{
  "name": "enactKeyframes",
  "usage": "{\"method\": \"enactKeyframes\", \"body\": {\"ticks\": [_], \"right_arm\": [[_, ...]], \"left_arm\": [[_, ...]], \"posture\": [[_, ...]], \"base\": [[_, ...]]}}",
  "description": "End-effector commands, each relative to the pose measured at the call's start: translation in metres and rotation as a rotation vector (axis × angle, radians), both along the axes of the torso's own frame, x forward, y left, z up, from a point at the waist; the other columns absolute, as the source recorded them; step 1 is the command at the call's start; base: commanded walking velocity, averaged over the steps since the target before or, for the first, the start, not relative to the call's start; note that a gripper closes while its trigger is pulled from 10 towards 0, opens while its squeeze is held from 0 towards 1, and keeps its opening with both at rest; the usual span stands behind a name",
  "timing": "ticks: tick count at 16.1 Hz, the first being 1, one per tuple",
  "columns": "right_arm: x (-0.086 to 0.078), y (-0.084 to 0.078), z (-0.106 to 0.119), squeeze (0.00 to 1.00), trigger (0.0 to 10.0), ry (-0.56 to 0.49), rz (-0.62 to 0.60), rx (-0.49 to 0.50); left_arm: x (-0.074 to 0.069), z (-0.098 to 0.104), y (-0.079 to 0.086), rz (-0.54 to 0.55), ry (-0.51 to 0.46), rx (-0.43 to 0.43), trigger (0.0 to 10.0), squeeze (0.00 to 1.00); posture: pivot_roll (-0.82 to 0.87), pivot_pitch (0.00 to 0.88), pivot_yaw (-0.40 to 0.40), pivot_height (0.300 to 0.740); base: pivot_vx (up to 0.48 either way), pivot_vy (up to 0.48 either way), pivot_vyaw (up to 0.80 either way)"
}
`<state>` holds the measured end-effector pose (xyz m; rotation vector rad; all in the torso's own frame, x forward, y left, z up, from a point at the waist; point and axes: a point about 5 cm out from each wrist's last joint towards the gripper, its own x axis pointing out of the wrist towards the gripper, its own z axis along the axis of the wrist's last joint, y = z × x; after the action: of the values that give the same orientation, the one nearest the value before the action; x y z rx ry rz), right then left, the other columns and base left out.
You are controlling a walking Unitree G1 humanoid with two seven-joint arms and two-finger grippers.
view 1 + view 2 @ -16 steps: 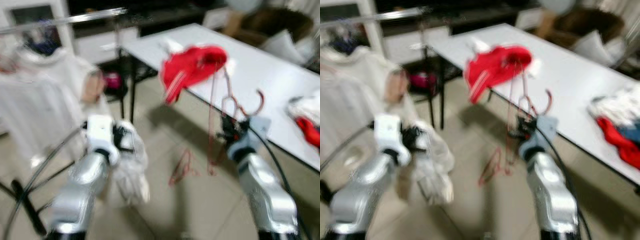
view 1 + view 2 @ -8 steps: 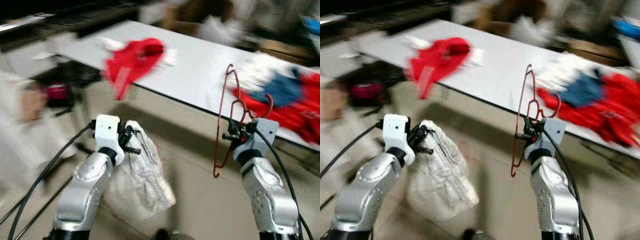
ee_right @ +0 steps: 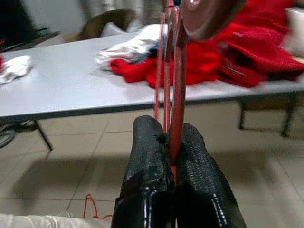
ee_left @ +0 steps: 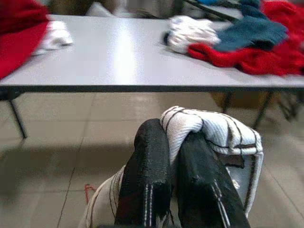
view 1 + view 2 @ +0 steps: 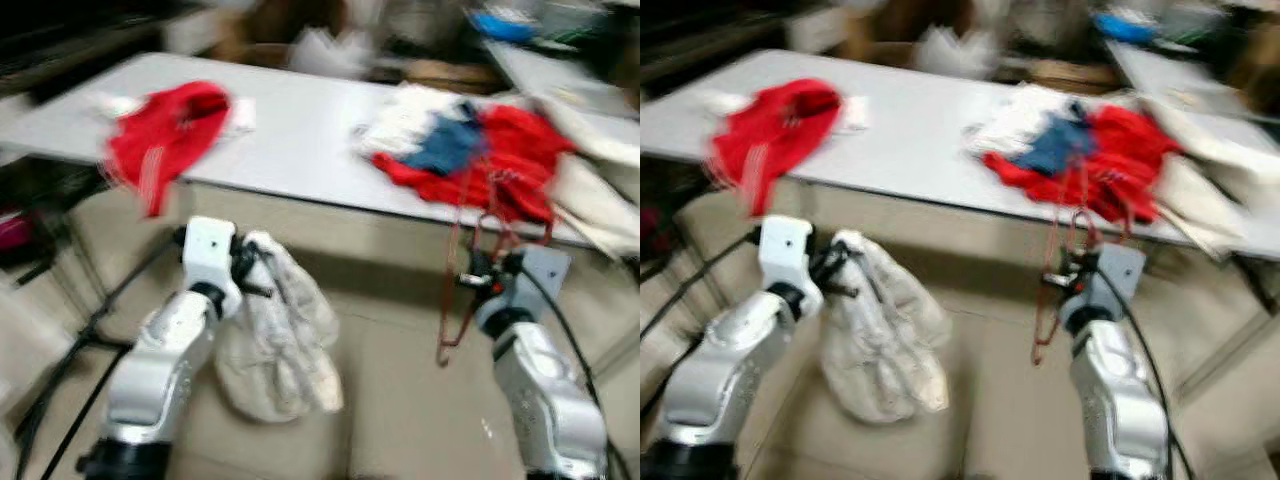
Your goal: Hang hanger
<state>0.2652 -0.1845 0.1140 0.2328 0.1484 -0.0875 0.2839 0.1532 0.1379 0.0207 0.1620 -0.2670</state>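
The two eye views looked forward and down from the head at the white tabletop (image 5: 300, 140) and tiled floor (image 5: 400, 400), sharing nearly the same blurred scene. Each wrist view looked closely along its own black fingers (image 4: 152, 175) toward that tabletop, both sharing the red clothes pile (image 3: 247, 57).

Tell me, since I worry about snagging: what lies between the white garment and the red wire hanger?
Bare beige tile floor, seen in the left eye view, separates the white garment from the red wire hanger.
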Motion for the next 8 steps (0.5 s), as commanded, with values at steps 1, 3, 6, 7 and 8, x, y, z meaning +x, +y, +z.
{"method": "enactKeyframes", "body": {"ticks": [1, 3, 6, 7, 8], "right_arm": [[-0.0002, -0.0028, -0.0006, 0.00, 10.0, 0.007, -0.018, 0.003], [0.0013, -0.0006, -0.0028, 0.00, 10.0, 0.019, -0.016, 0.019], [0.0036, 0.0033, -0.0037, 0.00, 10.0, 0.033, 0.001, 0.016], [0.0044, 0.0047, -0.0038, 0.00, 10.0, 0.035, 0.012, 0.007], [0.0046, 0.0050, -0.0039, 0.00, 10.0, 0.035, 0.015, 0.005]], "left_arm": [[0.0061, 0.0175, -0.0047, -0.024, -0.086, 0.001, 10.0, 0.00], [0.0087, 0.0205, -0.0027, -0.029, -0.099, 0.019, 10.0, 0.00], [0.0119, 0.0239, 0.0008, -0.031, -0.106, 0.033, 10.0, 0.00], [0.0126, 0.0259, 0.0007, -0.034, -0.109, 0.038, 10.0, 0.00], [0.0127, 0.0262, 0.0004, -0.035, -0.110, 0.039, 10.0, 0.00]], "posture": [[-0.09, 0.000, -0.024, 0.740], [-0.08, 0.000, -0.017, 0.740], [-0.07, 0.000, -0.004, 0.740], [-0.07, 0.000, -0.005, 0.740], [-0.07, 0.000, -0.005, 0.740]], "base": [[0.000, 0.416, -0.80], [0.000, 0.424, -0.80], [0.000, 0.428, -0.79], [0.000, 0.428, -0.42], [0.000, 0.428, -0.42]]}}
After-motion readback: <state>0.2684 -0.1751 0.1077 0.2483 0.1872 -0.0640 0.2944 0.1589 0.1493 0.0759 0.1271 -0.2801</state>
